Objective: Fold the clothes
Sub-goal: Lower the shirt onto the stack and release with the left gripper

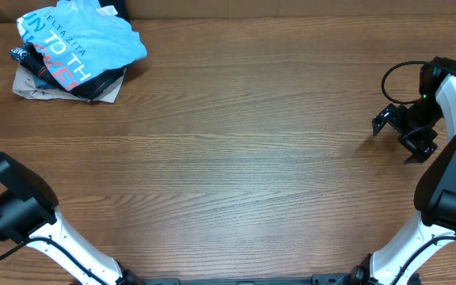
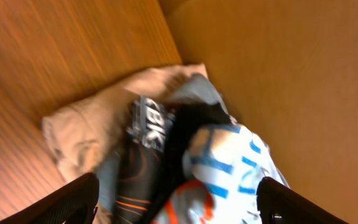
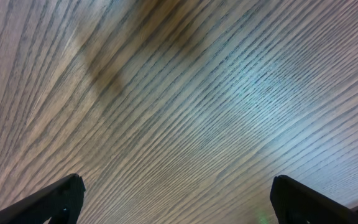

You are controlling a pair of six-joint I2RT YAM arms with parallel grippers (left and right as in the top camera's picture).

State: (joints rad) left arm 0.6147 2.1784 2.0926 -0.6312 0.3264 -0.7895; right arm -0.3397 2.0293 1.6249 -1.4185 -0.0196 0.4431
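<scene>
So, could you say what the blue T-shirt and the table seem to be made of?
The blue T-shirt looks like soft matte fabric, perhaps cotton: it slumps in creases. The table looks like wood or wood-grain laminate, satin: long grain lines, faint sheen.

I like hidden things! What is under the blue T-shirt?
Under the blue T-shirt lie black garments, and a beige cloth sticks out at the bottom. How many pieces are stacked there is covered.

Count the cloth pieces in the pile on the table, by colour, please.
Light blue T-shirt: 1
Black garment: 1
Beige cloth: 1
Grey-blue cloth: 1
Total: 4 visible; more may lie hidden underneath.
</scene>
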